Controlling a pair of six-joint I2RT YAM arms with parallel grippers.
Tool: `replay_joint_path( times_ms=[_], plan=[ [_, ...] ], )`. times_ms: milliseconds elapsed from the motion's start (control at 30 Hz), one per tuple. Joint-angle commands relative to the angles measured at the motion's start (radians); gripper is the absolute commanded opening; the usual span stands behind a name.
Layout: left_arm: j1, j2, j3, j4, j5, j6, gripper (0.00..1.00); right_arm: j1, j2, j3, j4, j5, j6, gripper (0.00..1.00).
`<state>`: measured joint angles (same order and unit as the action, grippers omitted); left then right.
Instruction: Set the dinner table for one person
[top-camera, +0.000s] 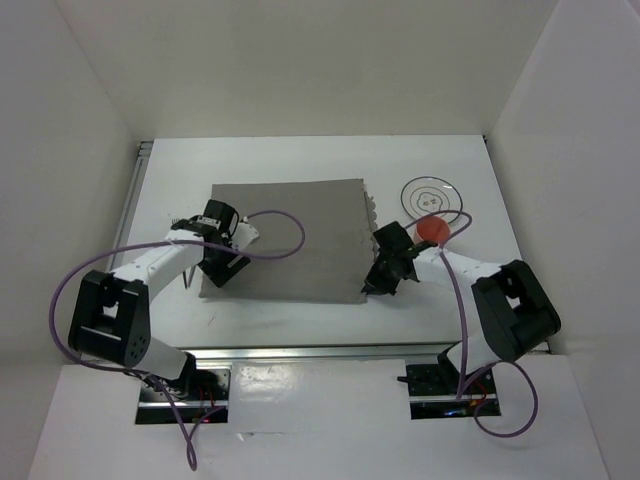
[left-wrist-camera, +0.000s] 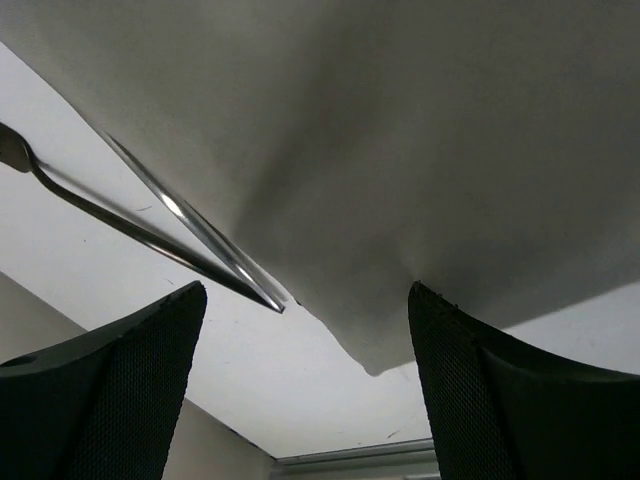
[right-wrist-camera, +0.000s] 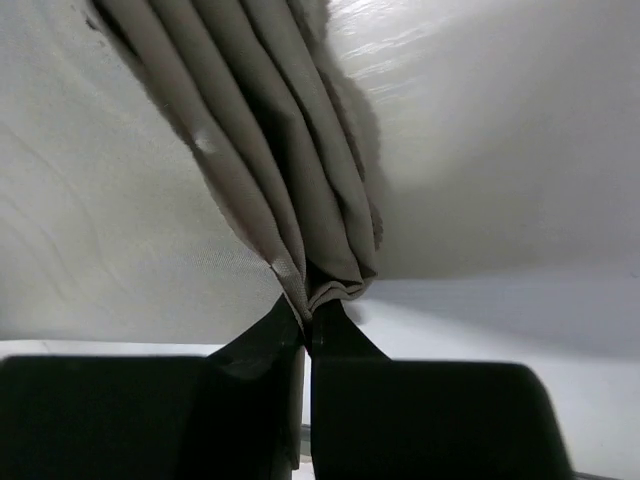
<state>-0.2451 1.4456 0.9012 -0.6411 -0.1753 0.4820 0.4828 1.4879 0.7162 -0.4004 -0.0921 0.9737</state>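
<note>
White dinner table (top-camera: 300, 165) bore grey mat (top-camera: 290, 240), near-right corner pinched by right gripper (right-wrist-camera: 305, 315), likely for straightening; left gripper (left-wrist-camera: 305, 290) open over near-left corner.

The desk (top-camera: 300, 160) presents a smooth, glossy white top, edged by a silver metal rail (top-camera: 133, 200). The cloth mat (top-camera: 290, 240) is grey woven fabric, matt, with a fine visible weave and fuzzy edges. The cutlery (left-wrist-camera: 190, 215) is polished metal, glossy with bright highlights. The plate (top-camera: 430, 195) is transparent; glass or plastic cannot be determined. The left gripper (left-wrist-camera: 305, 295) has jaws of matt black, finely textured material.
</note>
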Motion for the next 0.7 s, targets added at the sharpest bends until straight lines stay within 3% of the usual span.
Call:
replay_joint_path(
  times_ms=[0,133,300,433,667],
  plan=[
    [0.004,0.015,0.06,0.031,-0.05,-0.158,0.88,-0.03,-0.066,-0.037,-0.043,0.063,0.048,0.0],
    [0.004,-0.011,0.112,-0.021,0.019,-0.184,0.88,-0.075,-0.288,-0.101,-0.17,0.107,0.048,0.0],
    [0.004,-0.001,0.165,-0.092,0.149,-0.203,0.88,-0.075,-0.376,-0.153,-0.177,0.091,0.023,0.03],
    [0.004,0.073,0.185,-0.092,0.149,-0.238,0.88,-0.075,-0.31,-0.144,-0.137,0.066,-0.015,0.56],
    [0.004,0.121,0.216,-0.11,0.14,-0.27,0.88,-0.023,-0.287,0.021,-0.349,0.264,-0.055,0.69]
  ],
)
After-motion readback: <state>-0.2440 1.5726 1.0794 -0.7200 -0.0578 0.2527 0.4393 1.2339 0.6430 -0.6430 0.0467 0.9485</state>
